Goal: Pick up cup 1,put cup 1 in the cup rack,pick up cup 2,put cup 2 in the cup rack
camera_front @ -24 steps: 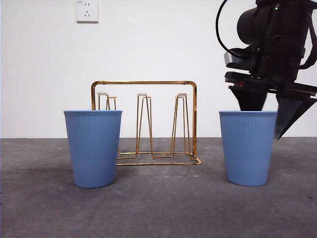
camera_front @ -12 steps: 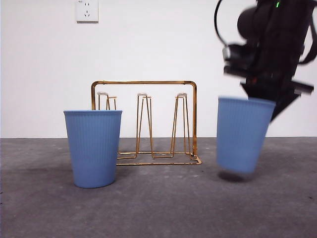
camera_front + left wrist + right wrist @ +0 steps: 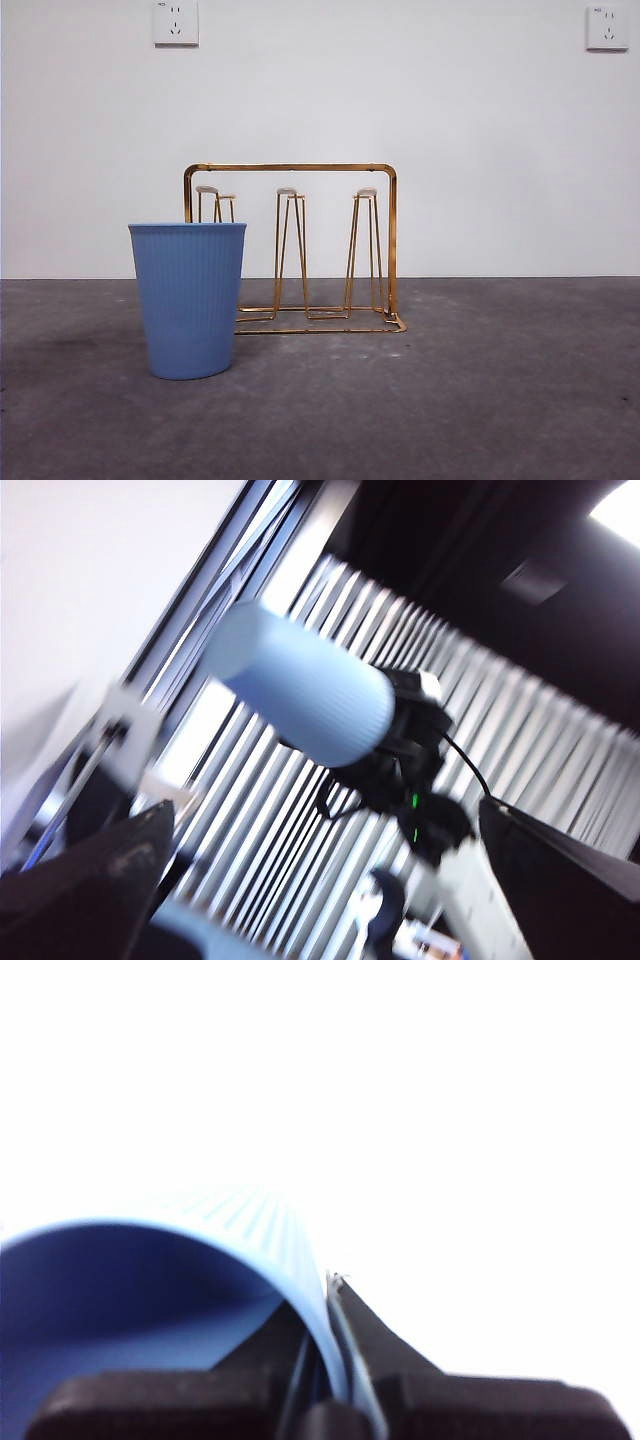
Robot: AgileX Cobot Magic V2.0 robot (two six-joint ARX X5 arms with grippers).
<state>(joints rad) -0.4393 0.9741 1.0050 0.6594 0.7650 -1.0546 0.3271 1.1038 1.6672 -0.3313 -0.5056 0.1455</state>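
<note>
A blue ribbed cup (image 3: 188,300) stands upright on the table, just in front of the left end of the gold wire cup rack (image 3: 290,167). The rack's loop pegs are bare. A second blue cup (image 3: 150,1300) hangs in the air, above what the front view shows. My right gripper (image 3: 325,1300) is shut on its rim, one jaw inside and one outside. The left wrist view shows that cup (image 3: 300,695) lying sideways high up, held by the right gripper (image 3: 405,725). My left gripper (image 3: 325,810) is open and holds nothing, and it points upward.
The grey table (image 3: 500,380) runs back to a white wall with two sockets (image 3: 176,22) (image 3: 607,27). Window blinds (image 3: 520,750) fill the background of the left wrist view.
The right gripper closed on the right-hand cup's rim, tilted it and lifted it. Cup and arm have both risen out of the front view. The left-hand cup and the rack have not moved.
</note>
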